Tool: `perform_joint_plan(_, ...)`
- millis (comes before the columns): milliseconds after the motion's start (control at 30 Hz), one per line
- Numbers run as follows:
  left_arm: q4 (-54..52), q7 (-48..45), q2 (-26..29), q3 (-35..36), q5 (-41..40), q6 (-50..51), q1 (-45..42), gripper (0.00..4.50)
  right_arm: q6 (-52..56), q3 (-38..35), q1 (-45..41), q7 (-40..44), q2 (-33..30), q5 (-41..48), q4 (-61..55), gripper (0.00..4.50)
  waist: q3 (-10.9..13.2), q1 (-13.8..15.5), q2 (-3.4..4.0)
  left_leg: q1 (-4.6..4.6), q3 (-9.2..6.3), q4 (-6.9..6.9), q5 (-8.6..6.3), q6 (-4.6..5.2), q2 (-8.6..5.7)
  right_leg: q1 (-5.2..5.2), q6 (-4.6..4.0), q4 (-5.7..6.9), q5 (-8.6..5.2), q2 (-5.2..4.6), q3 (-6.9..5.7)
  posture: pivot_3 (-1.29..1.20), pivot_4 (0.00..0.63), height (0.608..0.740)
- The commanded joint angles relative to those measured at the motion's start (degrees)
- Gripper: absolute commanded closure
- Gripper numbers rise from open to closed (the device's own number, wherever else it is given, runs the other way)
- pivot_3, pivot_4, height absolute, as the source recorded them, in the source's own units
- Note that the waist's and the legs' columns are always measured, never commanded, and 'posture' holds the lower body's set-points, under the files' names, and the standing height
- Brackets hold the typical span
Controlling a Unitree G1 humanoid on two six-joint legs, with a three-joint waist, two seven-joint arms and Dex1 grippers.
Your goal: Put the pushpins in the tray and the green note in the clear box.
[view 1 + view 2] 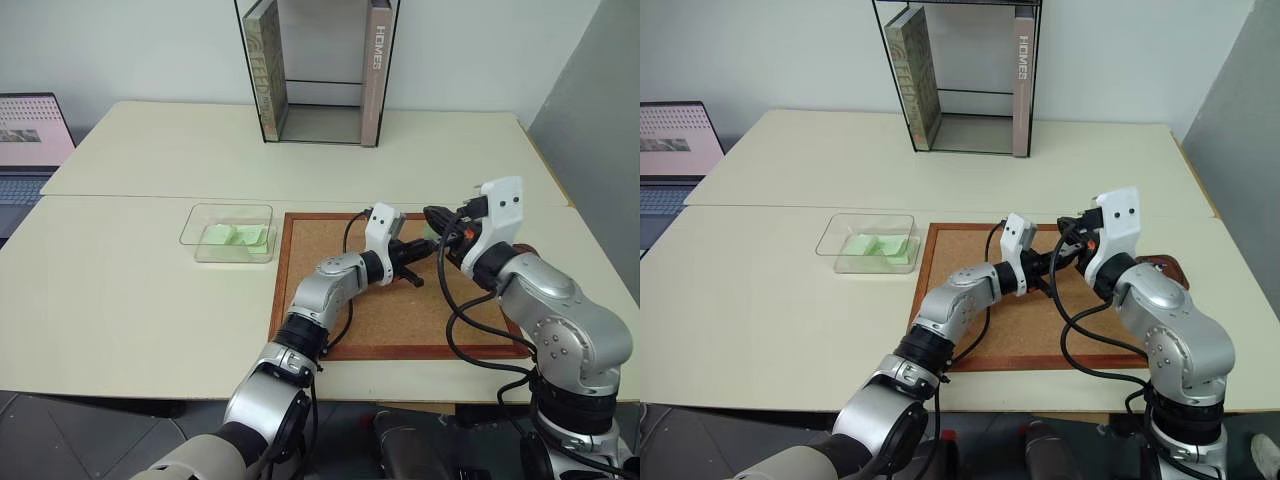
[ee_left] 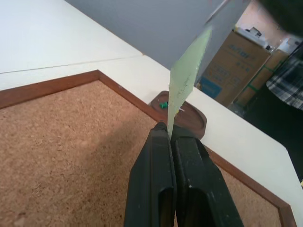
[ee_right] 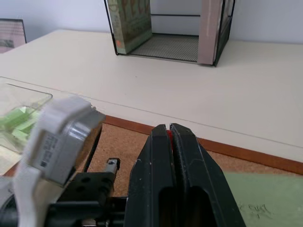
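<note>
My left gripper [image 2: 169,128] is shut on the lower edge of the green note [image 2: 187,80], which stands upright above the cork board [image 1: 400,310]. The right gripper [image 3: 168,128] hovers close by, to the right of and a little above the left one, shut with a sliver of a red pushpin [image 3: 166,135] between its tips. The green note [image 3: 265,198] stands close to it. The small dark brown tray [image 2: 194,120] sits past the board's right edge with a green pin [image 2: 163,105] in it. The clear box [image 1: 228,233], left of the board, holds green slips [image 1: 238,237].
A tall black metal-mesh rack with books [image 1: 320,70] stands at the back of the table. A laptop [image 1: 30,140] sits at the far left. Cardboard boxes [image 2: 232,61] stand beyond the table's right edge.
</note>
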Motion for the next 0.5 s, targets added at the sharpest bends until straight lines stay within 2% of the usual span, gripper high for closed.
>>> perform_joint_plan(33,0.50,0.70,-2.13,-0.40,1.21,-1.04,-2.48,4.47,2.87,-4.77,-1.04,-0.89,-2.45,2.23,-5.54,4.50,0.00,0.02,0.00,0.00,-0.01,0.00,0.00,0.00,0.00,0.00,0.00,0.00,0.00,0.00,-0.01,0.00,0.150,0.740)
perform_joint_plan(133,0.45,0.96,-1.25,-0.90,2.56,-1.45,-2.39,4.47,4.06,-8.62,0.50,-1.21,-5.25,1.92,-6.03,4.50,0.00,0.06,0.00,-0.01,-0.02,0.02,0.00,0.00,-0.01,0.01,0.00,-0.01,0.00,0.00,-0.02,0.00,0.150,0.740)
perform_joint_plan(300,-4.26,0.76,1.73,-2.31,5.08,-1.74,-0.36,4.47,4.68,-15.19,8.42,0.77,-11.13,0.90,-3.33,4.50,0.00,0.25,0.00,-0.04,-0.06,0.01,0.00,0.00,-0.03,0.02,-0.01,-0.03,0.00,-0.02,-0.05,0.00,0.150,0.740)
perform_joint_plan(500,-11.01,0.67,4.36,-2.68,5.68,-0.08,2.38,4.47,-0.09,-15.02,15.47,3.35,-14.68,-2.34,4.29,4.50,-0.02,0.05,0.03,0.01,0.00,0.02,0.00,0.00,-0.03,0.02,0.00,0.03,0.00,-0.02,0.02,0.00,0.150,0.740)
